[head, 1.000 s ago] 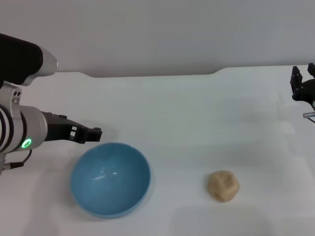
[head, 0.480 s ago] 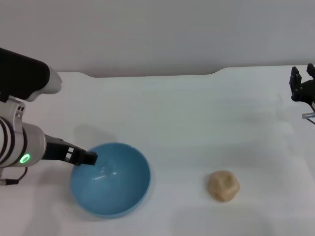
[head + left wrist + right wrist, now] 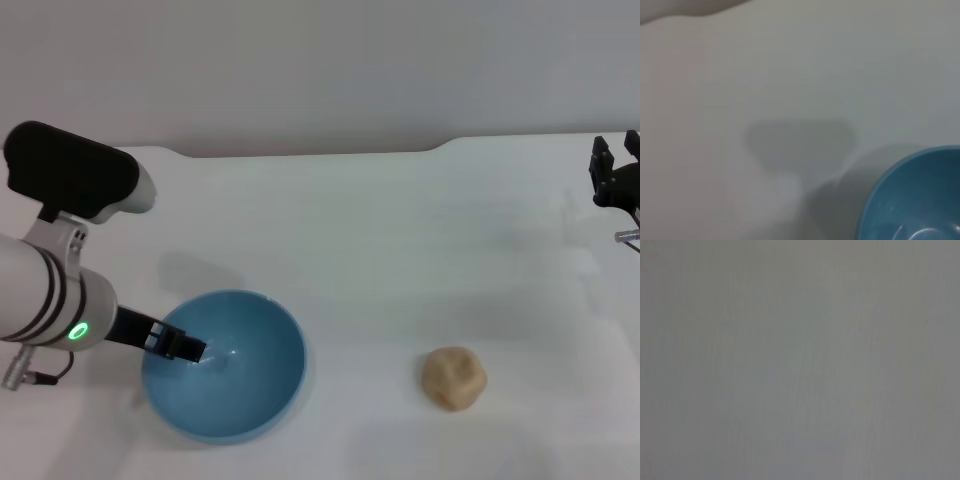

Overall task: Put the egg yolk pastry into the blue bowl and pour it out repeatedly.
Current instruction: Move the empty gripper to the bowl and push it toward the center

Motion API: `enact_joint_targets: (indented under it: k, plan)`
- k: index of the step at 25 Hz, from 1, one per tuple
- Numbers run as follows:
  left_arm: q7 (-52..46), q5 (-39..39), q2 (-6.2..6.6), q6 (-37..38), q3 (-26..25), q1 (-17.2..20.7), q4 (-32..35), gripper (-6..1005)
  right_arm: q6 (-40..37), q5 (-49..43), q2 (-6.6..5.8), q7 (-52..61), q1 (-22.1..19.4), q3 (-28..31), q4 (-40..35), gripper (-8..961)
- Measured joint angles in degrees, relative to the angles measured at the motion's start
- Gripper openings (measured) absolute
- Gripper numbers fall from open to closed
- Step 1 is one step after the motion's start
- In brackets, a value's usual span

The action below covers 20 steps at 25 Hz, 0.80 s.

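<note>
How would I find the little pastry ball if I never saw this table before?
Look at the white table and find the big blue bowl near the front, where the left gripper reaches. The egg yolk pastry sits alone to its right: small, tan, dull and creased.

No readable text, label, brand, number or sign appears on anything in these views.

White table (image 3: pixel 400 240) — plain grey wall (image 3: pixel 320 60)

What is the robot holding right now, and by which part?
Nothing. The left gripper reaches over the blue bowl's rim, but it is open and empty. The egg yolk pastry lies untouched; the right gripper is parked far off.
</note>
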Motion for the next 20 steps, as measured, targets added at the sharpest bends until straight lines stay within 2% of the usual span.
enact_joint_targets:
  k: [8,20]
  plan:
    - [-0.19,-0.25,-0.21,0.12,-0.25,-3.86,-7.83,834,0.00,0.00,0.00,0.00,0.01,-0.02,0.09,305]
    - [-0.24,-0.31,-0.23,-0.64,0.08,-4.64,-9.26,826,0.00,0.00,0.00,0.00,0.01,-0.03,0.08,306]
